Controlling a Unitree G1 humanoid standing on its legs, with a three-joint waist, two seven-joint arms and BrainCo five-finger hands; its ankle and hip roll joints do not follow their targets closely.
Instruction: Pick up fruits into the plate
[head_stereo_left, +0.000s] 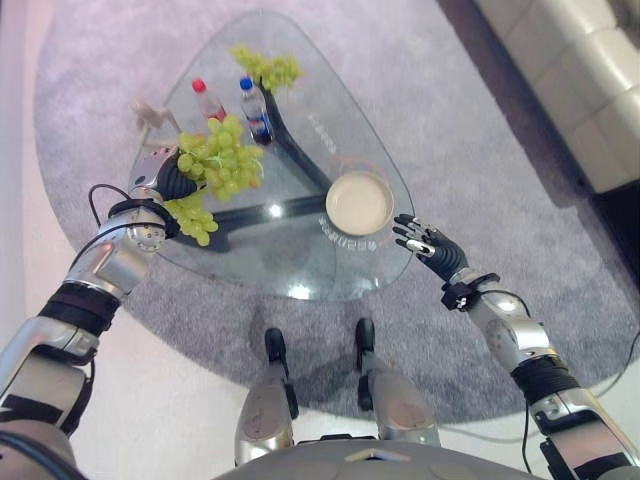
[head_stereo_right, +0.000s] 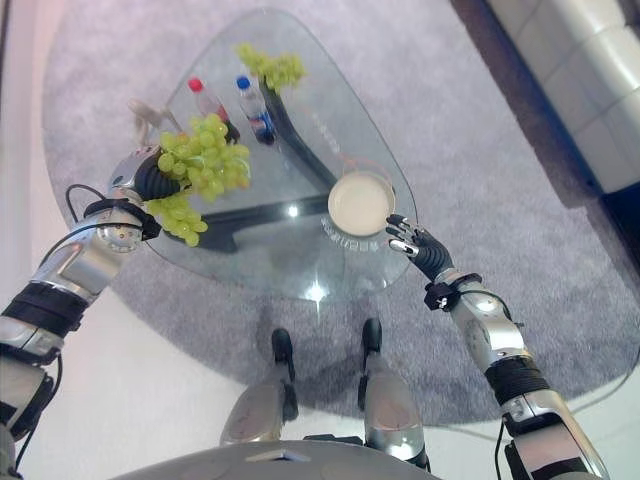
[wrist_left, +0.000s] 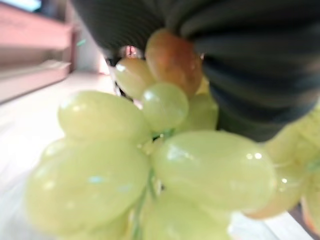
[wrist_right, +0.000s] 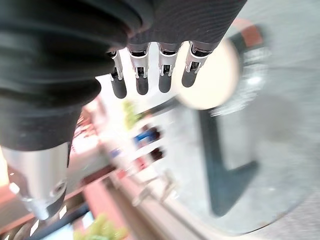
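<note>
A large bunch of green grapes (head_stereo_left: 222, 160) hangs above the left part of the glass table (head_stereo_left: 300, 270), held in my left hand (head_stereo_left: 172, 180), which is shut on it. Seen from the left wrist, the grapes (wrist_left: 165, 165) press close against the hand's dark cover (wrist_left: 250, 65). A second, smaller grape bunch (head_stereo_left: 268, 68) lies at the table's far end. The empty cream plate (head_stereo_left: 360, 203) sits near the table's right edge. My right hand (head_stereo_left: 428, 245) hovers just right of the plate, open and holding nothing, its fingers (wrist_right: 165, 75) pointing at the plate (wrist_right: 215, 75).
Two small bottles, one red-capped (head_stereo_left: 207, 98) and one blue-capped (head_stereo_left: 255, 108), stand on the far left of the table. A pale object (head_stereo_left: 150, 112) lies off the table's left edge. The table stands on a grey rug (head_stereo_left: 480, 150), and a light sofa (head_stereo_left: 590, 80) is at the far right.
</note>
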